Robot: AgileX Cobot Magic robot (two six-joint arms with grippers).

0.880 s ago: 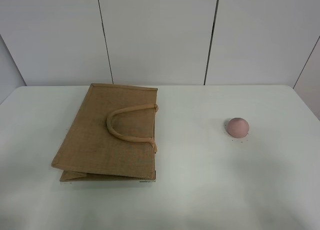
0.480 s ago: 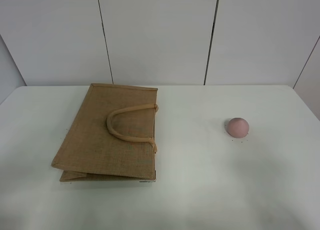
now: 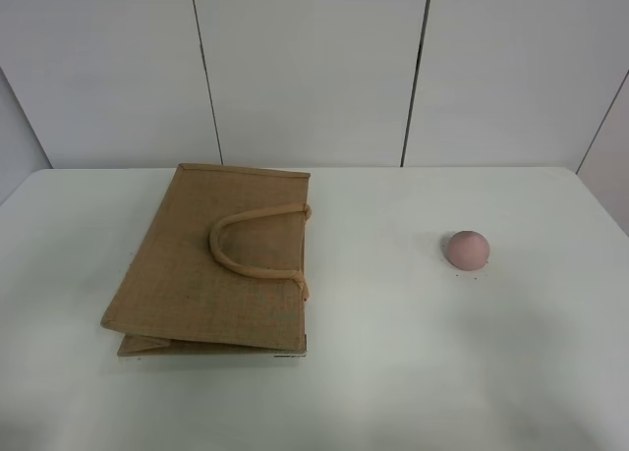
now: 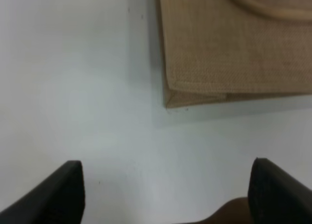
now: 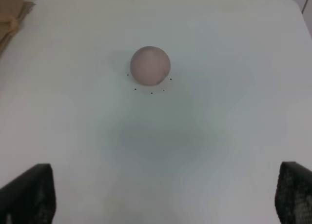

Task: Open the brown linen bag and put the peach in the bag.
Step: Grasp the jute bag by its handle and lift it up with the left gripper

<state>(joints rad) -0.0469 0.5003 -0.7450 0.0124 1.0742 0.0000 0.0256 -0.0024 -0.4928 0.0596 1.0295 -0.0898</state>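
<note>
The brown linen bag (image 3: pixel 221 259) lies flat and closed on the white table (image 3: pixel 393 372), left of centre, with its beige loop handles (image 3: pixel 254 240) folded over it. The peach (image 3: pixel 467 249) sits alone on the table to the right. Neither arm shows in the exterior high view. In the left wrist view my left gripper (image 4: pixel 165 194) is open, its fingertips (image 4: pixel 66 192) wide apart above bare table, a short way from the bag's corner (image 4: pixel 229 53). In the right wrist view my right gripper (image 5: pixel 161 199) is open, with the peach (image 5: pixel 150 65) ahead of it and apart.
A white panelled wall (image 3: pixel 314 68) stands behind the table's far edge. A few small dark specks lie around the peach (image 5: pixel 151 92). The bag's corner shows at the edge of the right wrist view (image 5: pixel 10 9).
</note>
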